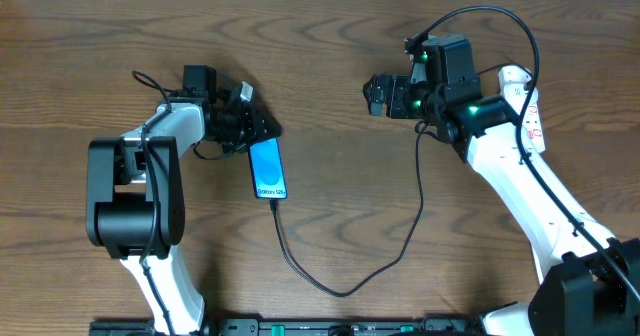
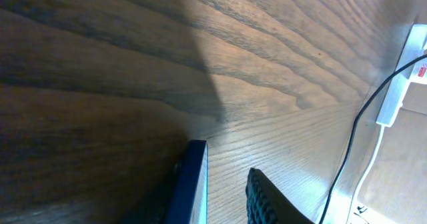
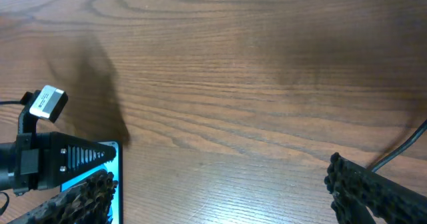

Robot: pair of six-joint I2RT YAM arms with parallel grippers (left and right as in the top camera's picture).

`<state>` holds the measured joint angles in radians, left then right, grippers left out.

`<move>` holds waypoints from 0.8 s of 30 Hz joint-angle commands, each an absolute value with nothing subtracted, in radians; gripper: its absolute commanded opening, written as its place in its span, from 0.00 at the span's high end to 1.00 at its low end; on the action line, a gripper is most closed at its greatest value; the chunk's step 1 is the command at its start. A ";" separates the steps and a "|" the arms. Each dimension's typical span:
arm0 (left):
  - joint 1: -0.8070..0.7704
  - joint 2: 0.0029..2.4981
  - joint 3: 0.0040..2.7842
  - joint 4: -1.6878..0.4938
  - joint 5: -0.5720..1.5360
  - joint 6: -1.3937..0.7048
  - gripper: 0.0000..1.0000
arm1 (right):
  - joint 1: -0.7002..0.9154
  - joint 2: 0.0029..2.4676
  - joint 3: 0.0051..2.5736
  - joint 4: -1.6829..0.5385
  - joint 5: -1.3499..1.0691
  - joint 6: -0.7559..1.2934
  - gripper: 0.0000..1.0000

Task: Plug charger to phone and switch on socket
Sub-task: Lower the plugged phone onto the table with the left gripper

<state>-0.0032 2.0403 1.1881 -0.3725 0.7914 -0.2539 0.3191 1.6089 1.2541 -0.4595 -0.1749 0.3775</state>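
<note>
The phone [image 1: 267,169] lies flat on the table, its blue screen up. The black charger cable [image 1: 345,290] runs from the phone's near end in a loop toward the right arm. My left gripper [image 1: 256,128] is at the phone's far end. In the left wrist view the phone's edge [image 2: 195,184] stands beside one finger with a gap, and the gripper [image 2: 227,201] is open. My right gripper [image 1: 376,94] hovers open and empty to the right of the phone, its fingers wide apart [image 3: 220,197]. The white socket strip [image 1: 530,111] lies partly under the right arm and also shows in the left wrist view [image 2: 404,74].
The strip's white cord [image 2: 371,164] runs beside the black cable [image 2: 347,157]. The phone [image 3: 110,164] and the left gripper's black body [image 3: 47,161] show at the lower left of the right wrist view. Bare wood lies between the arms.
</note>
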 commanded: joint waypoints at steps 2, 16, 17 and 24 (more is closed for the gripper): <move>-0.004 2.056 1.195 -0.397 0.756 -0.241 0.61 | 0.316 1.595 1.263 -0.461 -0.163 0.361 0.01; -0.004 2.056 1.195 -0.467 0.634 -0.248 0.39 | 0.316 1.595 1.263 -0.465 -0.163 0.361 0.01; -0.004 2.056 1.195 -0.467 0.634 -0.248 0.38 | 0.316 1.595 1.263 -0.465 -0.163 0.361 0.01; -0.004 2.056 1.195 -0.504 0.564 -0.249 0.37 | 0.316 1.595 1.263 -0.465 -0.163 0.361 0.01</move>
